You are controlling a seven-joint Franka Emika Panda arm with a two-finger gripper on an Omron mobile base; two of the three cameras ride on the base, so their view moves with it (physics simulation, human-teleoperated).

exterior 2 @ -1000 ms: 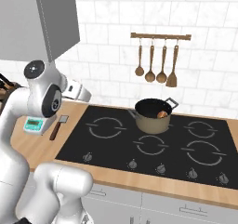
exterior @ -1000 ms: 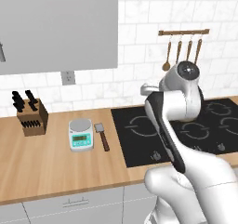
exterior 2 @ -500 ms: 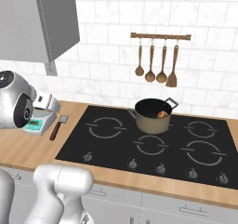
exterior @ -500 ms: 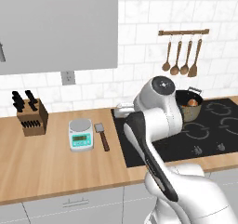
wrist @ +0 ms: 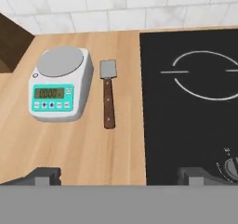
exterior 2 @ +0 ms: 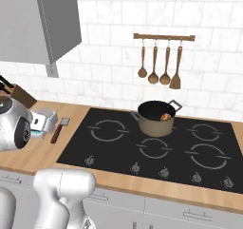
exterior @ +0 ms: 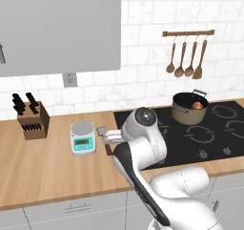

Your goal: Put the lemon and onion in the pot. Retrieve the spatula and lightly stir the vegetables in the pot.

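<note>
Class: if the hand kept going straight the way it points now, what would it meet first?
Probably the bare wooden counter, just below the spatula handle's end. The open hand looks down there; depth is unclear, so it might catch the handle.

Scale (wrist: 58,84) on counter (wrist: 83,153), knife block (exterior: 31,120) left; spoons (exterior 2: 159,62) on wall.

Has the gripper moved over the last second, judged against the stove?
Yes. The gripper has swung left off the stove, now above the counter by the spatula.

A kitchen: black hob (exterior 2: 156,147) set in a wooden counter (exterior: 47,162), tiled wall behind.
</note>
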